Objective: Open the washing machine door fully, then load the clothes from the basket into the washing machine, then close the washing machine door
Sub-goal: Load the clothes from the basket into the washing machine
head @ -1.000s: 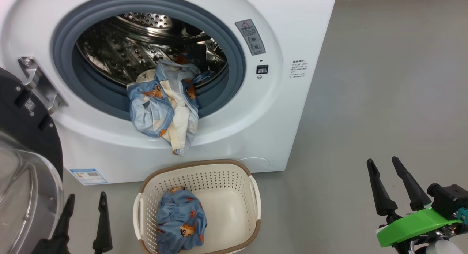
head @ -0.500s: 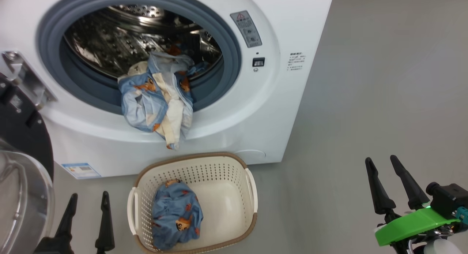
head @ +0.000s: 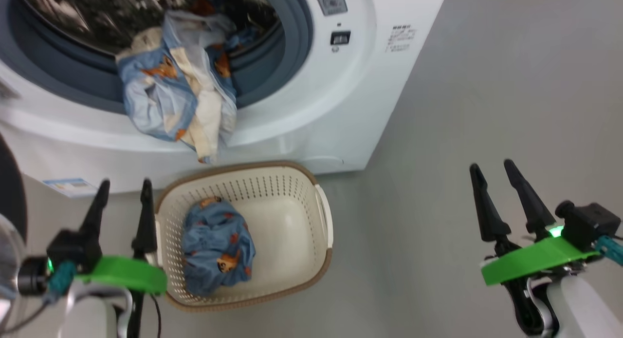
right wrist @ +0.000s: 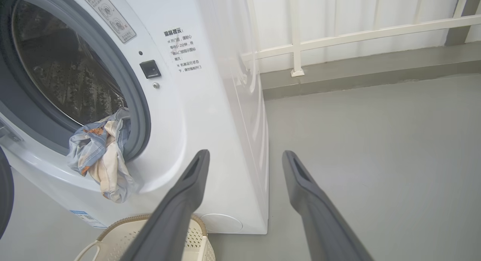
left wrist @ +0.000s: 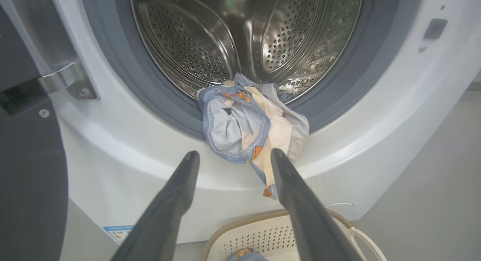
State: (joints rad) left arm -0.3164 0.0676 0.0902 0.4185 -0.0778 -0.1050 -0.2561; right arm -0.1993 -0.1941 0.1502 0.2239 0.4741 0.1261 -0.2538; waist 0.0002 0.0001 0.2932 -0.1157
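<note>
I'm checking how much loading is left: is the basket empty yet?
Not empty. One bunched blue bear-print garment lies in the basket, towards its left side in the head view.

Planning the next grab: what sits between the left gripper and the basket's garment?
The perforated left wall of the basket, between left gripper and garment, in the head view.

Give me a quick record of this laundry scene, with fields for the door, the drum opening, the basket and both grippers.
door: washing machine door open, at the left
drum opening: draped garment lies over the grey ring, hanging down the washing machine front
basket: basket on the floor before the machine, bundled garment inside
left gripper: left gripper open, empty, by the basket's left side
right gripper: right gripper open, empty, above floor
</note>
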